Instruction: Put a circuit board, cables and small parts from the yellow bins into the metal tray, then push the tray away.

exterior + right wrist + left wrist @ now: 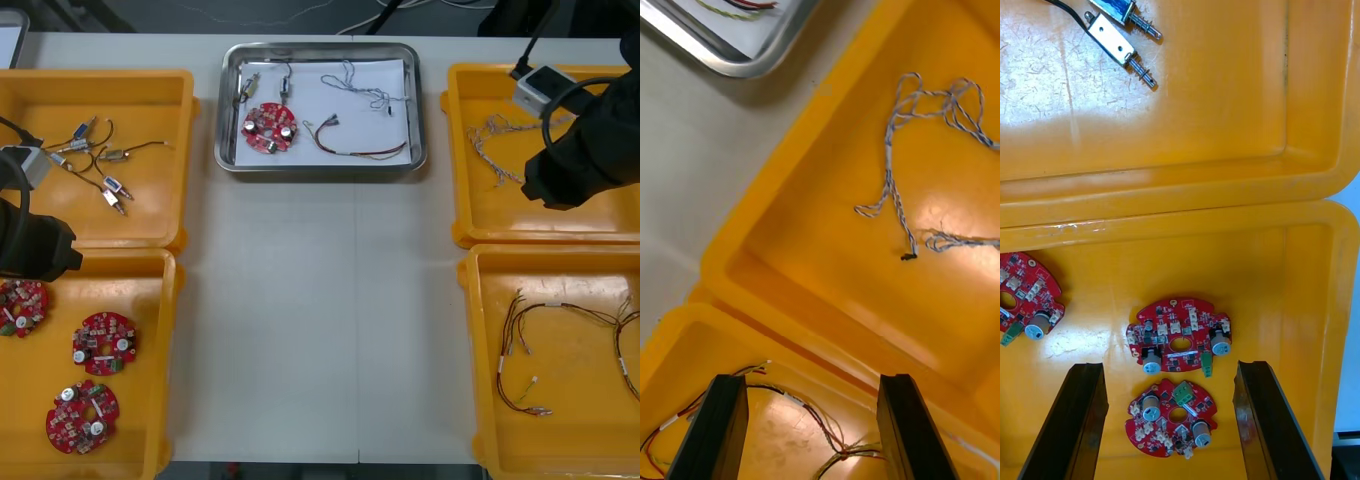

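The tray (pixel 320 171) sits at the far middle of the table (pixel 320 330), between the bins. It is white inside. In it lie a red board (pixel 270 127), two small metal parts (pixel 247 88), a blue and white cable (pixel 365 88) and a red and yellow cable (pixel 355 150).

The left gripper (pixel 1169 367) hangs over the near left bin (pixel 150 420). Its fingers (pixel 1075 420) are spread wide and hold nothing. Two bin boards (pixel 1178 343) lie under the gap between them, and a third one lies off to the side. The far left bin (pixel 150 210) holds more metal parts (pixel 100 165) with thin black wires.

The right gripper (pixel 811 382) hangs over the edge where the two right bins meet. Its fingers (pixel 899 427) are spread wide too, with nothing in them. The far right bin (pixel 827 225) holds twisted cables (pixel 899 135). The near right bin (pixel 685 345) holds thin red cables (pixel 816 420).
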Motion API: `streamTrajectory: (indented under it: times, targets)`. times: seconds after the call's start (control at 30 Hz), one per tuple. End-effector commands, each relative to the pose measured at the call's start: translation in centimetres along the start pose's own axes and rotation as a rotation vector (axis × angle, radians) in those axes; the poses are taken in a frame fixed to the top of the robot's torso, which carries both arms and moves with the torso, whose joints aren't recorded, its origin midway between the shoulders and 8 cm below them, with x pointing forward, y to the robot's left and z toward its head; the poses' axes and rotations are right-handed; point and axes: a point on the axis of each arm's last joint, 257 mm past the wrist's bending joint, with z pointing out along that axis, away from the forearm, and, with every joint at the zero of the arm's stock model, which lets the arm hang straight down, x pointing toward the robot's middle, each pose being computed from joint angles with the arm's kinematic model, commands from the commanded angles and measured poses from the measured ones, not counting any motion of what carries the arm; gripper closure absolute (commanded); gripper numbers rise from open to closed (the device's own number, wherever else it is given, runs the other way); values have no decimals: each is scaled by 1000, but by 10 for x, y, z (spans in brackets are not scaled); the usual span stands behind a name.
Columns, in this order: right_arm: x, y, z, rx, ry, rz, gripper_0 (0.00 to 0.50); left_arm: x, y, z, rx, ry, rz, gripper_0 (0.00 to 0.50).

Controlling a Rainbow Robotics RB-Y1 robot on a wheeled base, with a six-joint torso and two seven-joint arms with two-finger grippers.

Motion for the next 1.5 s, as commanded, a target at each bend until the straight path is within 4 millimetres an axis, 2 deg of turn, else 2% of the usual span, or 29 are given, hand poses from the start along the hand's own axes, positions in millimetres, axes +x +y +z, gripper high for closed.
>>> streamTrajectory:
  times: [0.03, 0.27, 0.57, 0.97, 1.23, 1.5]
  targets:
    - [31, -37, -8, 44, 27, 174, 0, 0, 15, -11, -44, -14, 68, 0]
    - [58, -61, 0, 69, 99, 346, 0, 0, 15, -11, -44, -14, 68, 0]
    - [87, -75, 15, 63, 192, 533, 0, 0, 15, -11, -44, -14, 68, 0]
    - [120, -67, 25, -4, 210, 635, 0, 0, 15, -11, -44, -14, 68, 0]
    - [126, -60, 28, -54, 191, 691, 0, 0, 15, -11, -44, -14, 68, 0]
    - [134, -47, 26, -38, 182, 646, 0, 0, 15, -11, -44, -14, 68, 0]
